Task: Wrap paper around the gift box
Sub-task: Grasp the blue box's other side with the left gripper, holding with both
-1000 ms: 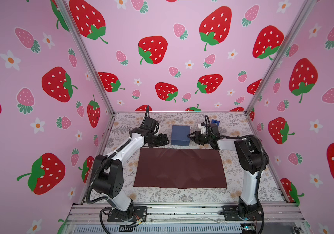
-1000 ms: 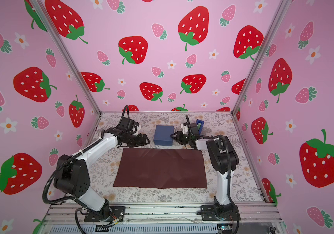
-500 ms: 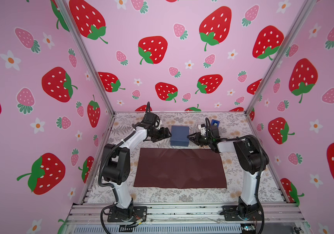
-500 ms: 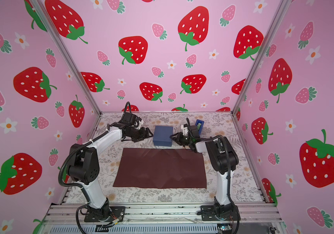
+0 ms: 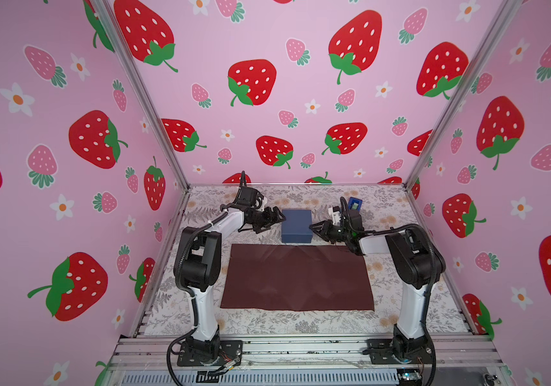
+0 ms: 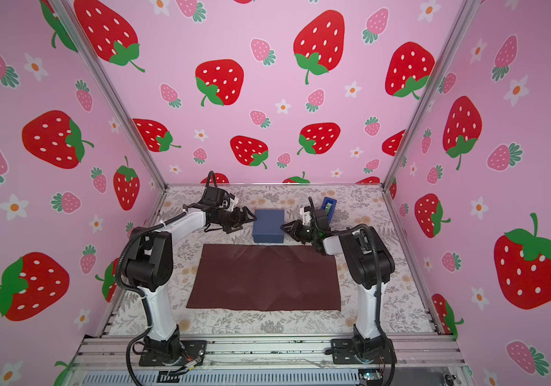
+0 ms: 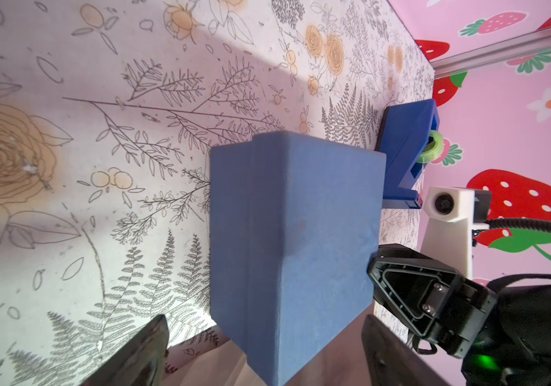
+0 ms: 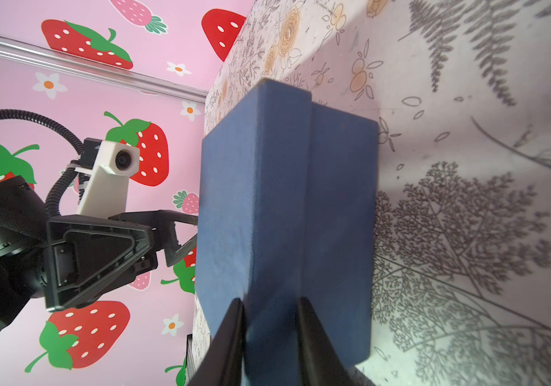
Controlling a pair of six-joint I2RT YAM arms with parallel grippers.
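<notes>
- The small dark slate-blue cardboard gift box (image 5: 296,225) stands upright on the floral-printed table cover (image 5: 301,322), toward the back of the table. It sits just beyond the far edge of the paper, and whether the 2 touch cannot be told.
- The paper (image 5: 297,277), a plain dark maroon rectangular sheet with faint creases, lies flat and unfolded in front of the gift box, between the 2 arm bases.
- In both top views the gift box (image 6: 268,225) sits between the 2 grippers, 1 at each side.
- The left gripper (image 5: 276,222) is spread wide. In the left wrist view its 2 fingers (image 7: 144,351) stand about as far apart as the gift box (image 7: 294,247) is wide. It grips nothing, and its tips are just beside the left side of the gift box.
- The right gripper (image 8: 270,300) has its 2 fingers (image 8: 234,334) a narrow gap apart. Their tips are at the right side face of the gift box (image 8: 284,217), with nothing seen clamped between them.
- A narrow bright-blue plastic tape dispenser (image 5: 354,203) with a green tape roll (image 7: 432,150) stands behind the right gripper, apart from the gift box.
</notes>
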